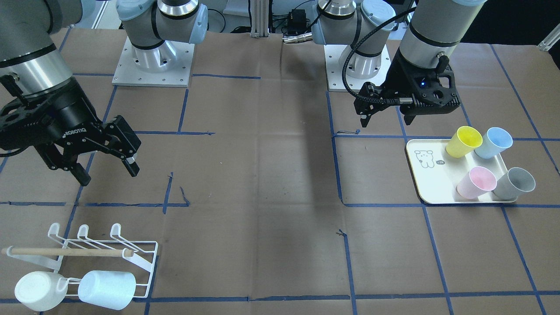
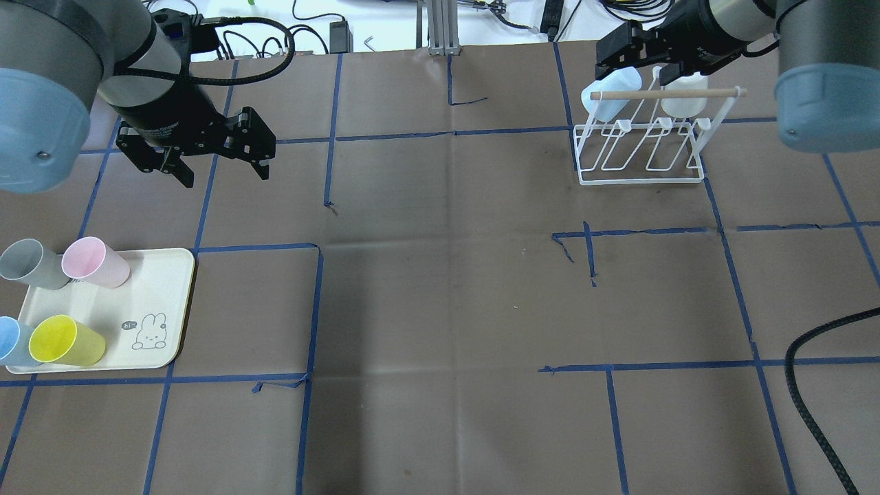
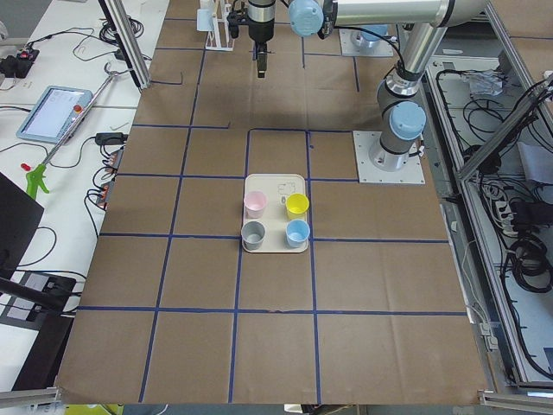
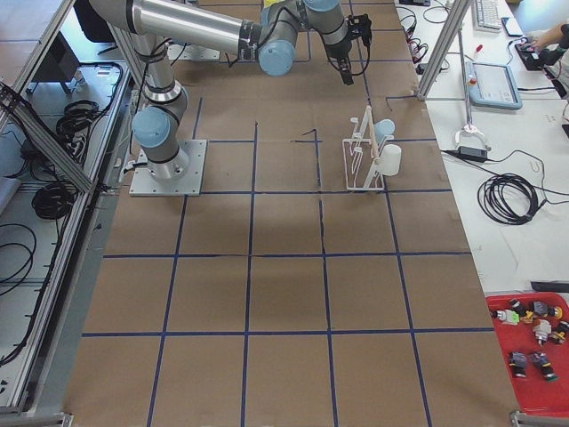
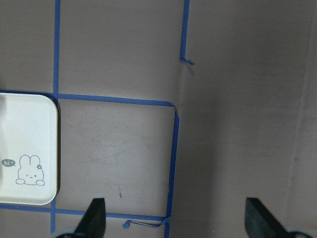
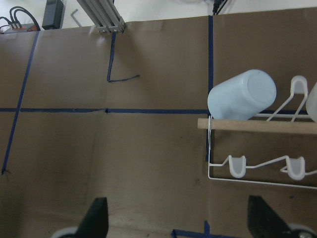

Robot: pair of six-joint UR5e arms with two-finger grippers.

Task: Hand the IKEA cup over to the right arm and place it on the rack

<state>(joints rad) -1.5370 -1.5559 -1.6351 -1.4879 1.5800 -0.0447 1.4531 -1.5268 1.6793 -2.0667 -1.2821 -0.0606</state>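
Counting cups, we judged the job partly done: a white cup [image 1: 39, 291] and a pale blue cup [image 1: 107, 289] already lay tipped on the rack [image 2: 643, 181], on the robot's right side of the table [image 2: 447, 309]. Four more stood mouth-up on the tray [image 2: 155, 282] on the left side: a pink cup [image 2: 96, 262], a grey cup [image 2: 31, 265], a yellow cup [image 2: 65, 342] and a blue cup [image 2: 10, 342]. Neither arm carried anything. The left arm [image 2: 148, 89] hung over the table near the tray, its jaws spread wide and empty. The right arm [image 1: 35, 70] hung close by the rack, its jaws likewise wide and empty. We reckoned a fresh round lay ahead: the left arm had yet to lift a cup from the tray and pass it across to the right arm, which had free prongs on the rack to use
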